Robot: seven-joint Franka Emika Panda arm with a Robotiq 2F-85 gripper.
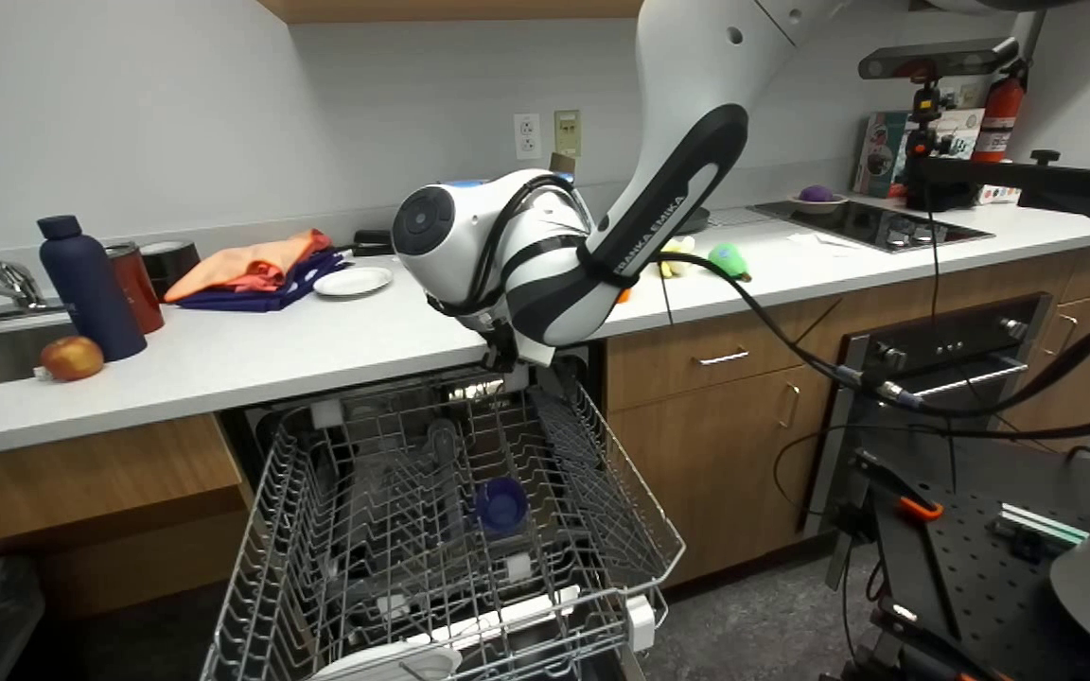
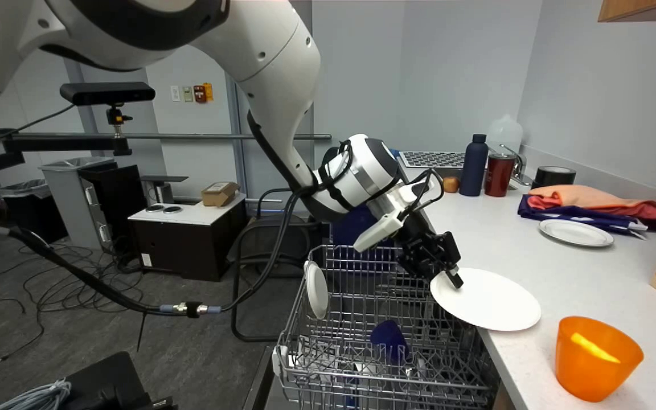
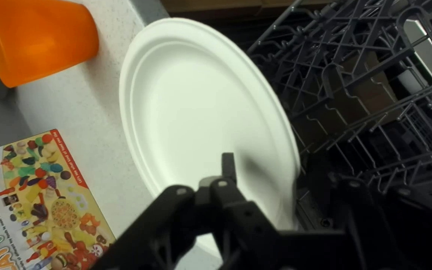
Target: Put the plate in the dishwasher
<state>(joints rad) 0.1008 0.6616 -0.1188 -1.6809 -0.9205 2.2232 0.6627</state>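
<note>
The large white plate [image 2: 496, 302] lies tilted at the counter's front edge, partly overhanging the open dishwasher. It also shows in the wrist view [image 3: 197, 108]; in an exterior view it is hidden behind the arm. The dishwasher's upper rack [image 1: 564, 440] is pulled out; it also shows in an exterior view [image 2: 356, 270]. My gripper [image 2: 449, 278] is at the plate's rim on the rack side. In the wrist view my gripper [image 3: 279, 170] has its fingers wide apart, one over the plate's face and one past the rim. The far finger is dark and hard to make out.
The rack holds a blue cup [image 1: 501, 504] and an upright white dish [image 2: 316, 289]. On the counter are an orange cup [image 2: 593, 361], a food-toy box [image 3: 47, 202], a smaller white plate [image 2: 575, 233], cloths [image 2: 595, 205] and a blue bottle [image 2: 474, 166].
</note>
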